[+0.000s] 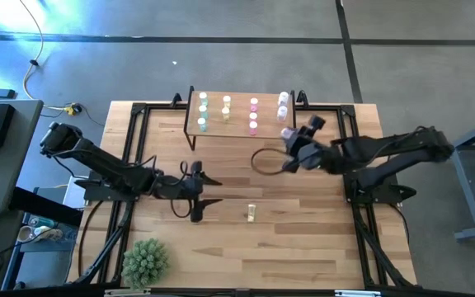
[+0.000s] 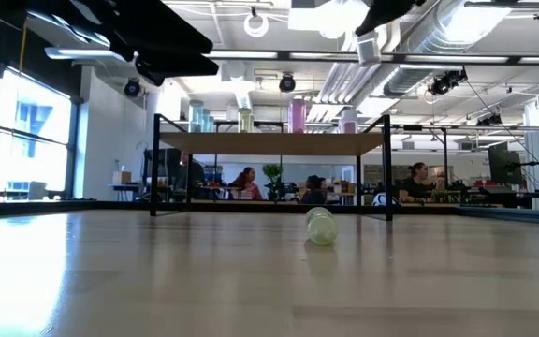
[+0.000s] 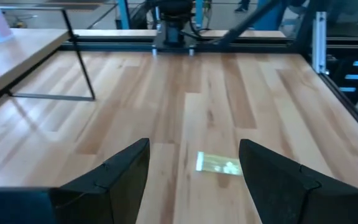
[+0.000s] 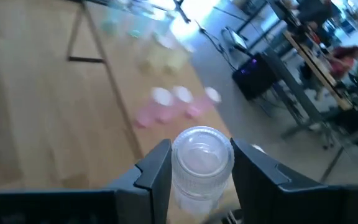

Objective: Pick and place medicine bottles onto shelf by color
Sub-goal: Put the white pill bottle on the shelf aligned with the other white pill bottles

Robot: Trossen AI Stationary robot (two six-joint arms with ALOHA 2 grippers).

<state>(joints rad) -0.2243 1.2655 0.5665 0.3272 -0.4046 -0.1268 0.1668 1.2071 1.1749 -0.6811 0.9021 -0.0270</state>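
Note:
The shelf [image 1: 239, 125] stands at the table's far side and carries medicine bottles in columns: green [image 1: 203, 110], yellow [image 1: 227, 109], pink [image 1: 253, 115] and white [image 1: 283, 105]. My right gripper [image 1: 291, 142] is above the shelf's near right corner, shut on a lavender-white bottle [image 4: 202, 163]. One yellow bottle [image 1: 251, 213] lies on its side on the table [image 1: 320, 247], also seen in the low view [image 2: 321, 227]. My left gripper [image 1: 208, 190] hovers open to the left of that bottle, which the left wrist view shows lying ahead of the fingers [image 3: 218, 164]. My right gripper pinches the lavender-white bottle by the sides of its body [image 4: 185, 186], just below the cap [image 4: 202, 149], between its two fingers. The fingers come from the table's right, slanting down. The bottle is lifted clear, with its cap end toward the wrist camera.
A spiky green plant ball [image 1: 145, 261] sits at the table's near left. A dark cable loop [image 1: 264, 161] hangs by the right arm. Black frame bars [image 1: 138, 140] run along the table's sides. People sit at desks in the room beyond [image 2: 417, 183].

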